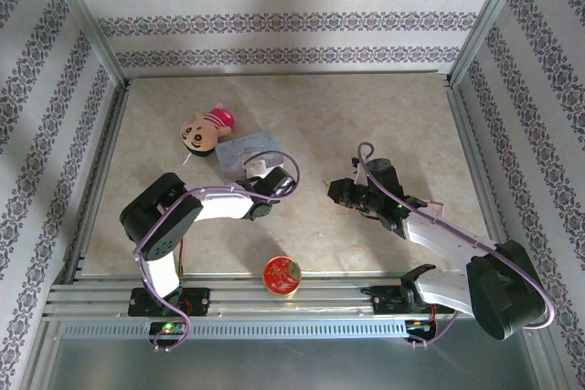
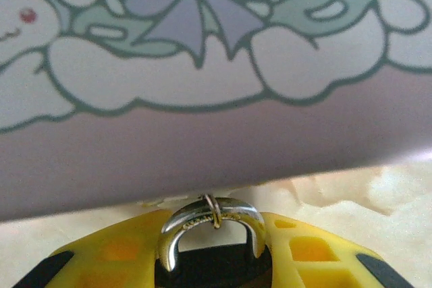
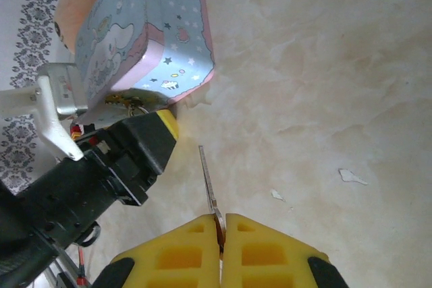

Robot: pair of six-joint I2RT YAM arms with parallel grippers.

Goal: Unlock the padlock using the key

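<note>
Toward the back of the table [image 1: 384,116], on its left half: a pink-and-tan doll [image 1: 203,130], just beside a pale blue tin [image 1: 249,145] printed with cartoons. At the tin's near edge, the left gripper [image 1: 263,169].

In the left wrist view, the left gripper [image 2: 212,268] set narrow and gripping the padlock [image 2: 212,224]. Dark body wedged between the 2 yellow fingers [image 2: 108,257]. Silver shackle sticking out past the fingertips toward the tin [image 2: 202,65]. A thin wire ring [image 2: 213,208] looped over the shackle's top. Padlock very close to the tin's side; touching or not, impossible to tell.

Near the table's front edge, about midway across, a round red disc [image 1: 282,275], well apart from everything else.

Right of the middle, the right gripper [image 1: 335,191], facing the left one across bare tabletop.

In the right wrist view, the right gripper [image 3: 221,234] pressed fully together on the key [image 3: 208,180]. Thin blade standing out from between its 2 yellow fingers [image 3: 270,251]. Aimed toward the left gripper [image 3: 145,141] and the tin [image 3: 145,32], tip short of both.
</note>
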